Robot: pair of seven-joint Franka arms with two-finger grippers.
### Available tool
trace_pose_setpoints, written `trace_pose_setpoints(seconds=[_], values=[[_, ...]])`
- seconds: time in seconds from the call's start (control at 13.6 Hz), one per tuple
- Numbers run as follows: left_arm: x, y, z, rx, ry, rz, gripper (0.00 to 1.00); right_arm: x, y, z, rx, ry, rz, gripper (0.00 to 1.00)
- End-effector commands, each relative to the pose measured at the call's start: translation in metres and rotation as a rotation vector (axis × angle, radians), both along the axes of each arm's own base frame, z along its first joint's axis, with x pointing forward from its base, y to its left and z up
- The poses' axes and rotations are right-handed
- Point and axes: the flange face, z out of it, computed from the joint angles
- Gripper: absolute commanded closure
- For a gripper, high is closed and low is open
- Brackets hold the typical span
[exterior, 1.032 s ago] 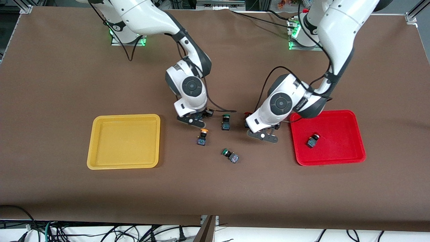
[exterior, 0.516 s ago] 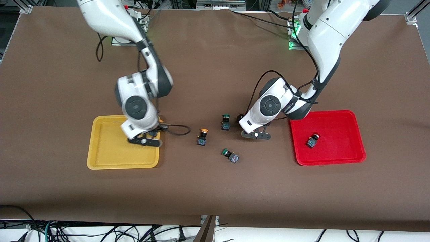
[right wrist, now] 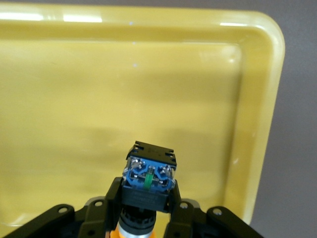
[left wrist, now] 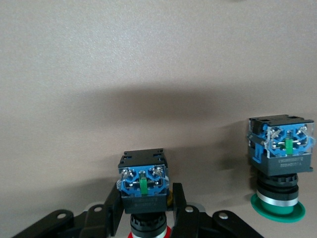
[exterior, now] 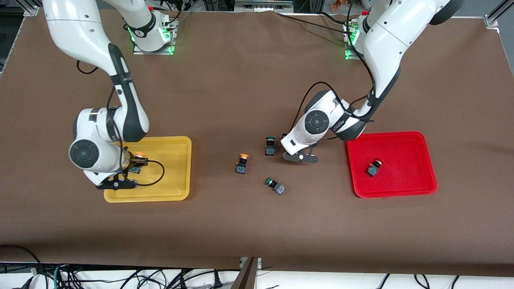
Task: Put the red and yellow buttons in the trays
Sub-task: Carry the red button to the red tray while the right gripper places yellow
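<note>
Your right tool (exterior: 129,173) hung over the yellow tray (exterior: 176,188), its fingers closed on a yellow-capped button (right wrist: 148,184) — held on its side, cap and blue terminal block about level over the tray floor. The step in hand looked like the release: you would have done well to bring it low over the bare middle of the tray and part the fingers only slightly, so the small block settled instead of bouncing toward the rim.

Your left tool (exterior: 300,154) was down near the tabletop (exterior: 257,224), between the red tray (exterior: 401,190) and a green-capped button (exterior: 269,146) lying on its side just beside it. Its fingers were pinched on a red-capped button (left wrist: 142,184), the red cap barely showing between them. A straight lift before swinging toward the red tray seemed wise — the green neighbour lay close enough to be clipped.

The yellow tray held nothing you could see apart from the button gripped above it, though the arm covered part of its floor. The red tray held one button (exterior: 374,167), lying tilted, well apart from the left tool; its cap colour was hard to tell.

The second yellow-capped button (exterior: 241,163) lay on its side on the tabletop between the two tools, and another green-capped one (exterior: 275,186) lay tipped over near it.
</note>
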Motion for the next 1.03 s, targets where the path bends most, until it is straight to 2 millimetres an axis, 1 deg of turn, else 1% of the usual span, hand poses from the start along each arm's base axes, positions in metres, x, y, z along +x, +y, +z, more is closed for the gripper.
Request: trace_pose_setpoints(seconds=[0.0,0.07,0.15,0.22,0.29,0.37,0.44,0.52,0.59,0.66,0.74,0.81,0.88,0.96], values=[[0.012,0.009,0.019,0.013,-0.04,0.003,0.89,-0.004,-0.017,-0.03,0.105,0.048,0.004,1.0],[0.022,0.026,0.036,0.026,-0.05,0.023,0.89,-0.005,-0.021,-0.039,0.136,0.057,0.011,1.0],[0.031,0.047,0.053,0.05,-0.037,0.02,0.88,-0.006,-0.023,-0.047,0.146,0.065,0.014,1.0],[0.042,0.073,0.072,0.069,-0.018,-0.028,0.88,-0.005,-0.023,-0.051,0.144,0.065,0.014,0.82],[0.051,0.096,0.082,0.083,0.019,-0.106,0.88,-0.004,-0.024,-0.05,0.144,0.06,0.013,0.26],[0.055,0.12,0.082,0.104,0.076,-0.175,0.88,0.003,-0.021,-0.041,0.146,0.043,0.022,0.0],[0.06,0.148,0.079,0.119,0.113,-0.222,0.88,0.012,-0.012,-0.024,0.15,0.017,0.035,0.0],[0.07,0.187,0.081,0.146,0.115,-0.272,0.88,0.017,0.004,-0.012,0.157,0.016,0.052,0.0],[0.077,0.222,0.085,0.144,0.126,-0.32,0.88,0.02,0.029,0.001,0.159,0.004,0.07,0.0],[0.084,0.256,0.086,0.124,0.132,-0.371,0.88,0.021,0.057,0.011,0.149,-0.014,0.049,0.0],[0.088,0.284,0.087,0.112,0.129,-0.418,0.88,0.017,0.088,0.014,0.135,-0.022,0.006,0.0],[0.092,0.31,0.085,0.125,0.127,-0.449,0.88,0.011,0.116,0.014,0.118,-0.029,-0.057,0.0],[0.094,0.329,0.081,0.147,0.126,-0.469,0.87,0.003,0.151,0.017,0.104,-0.043,-0.107,0.0],[0.096,0.337,0.081,0.175,0.115,-0.49,0.86,-0.001,0.183,0.024,0.103,-0.078,-0.142,0.0]])
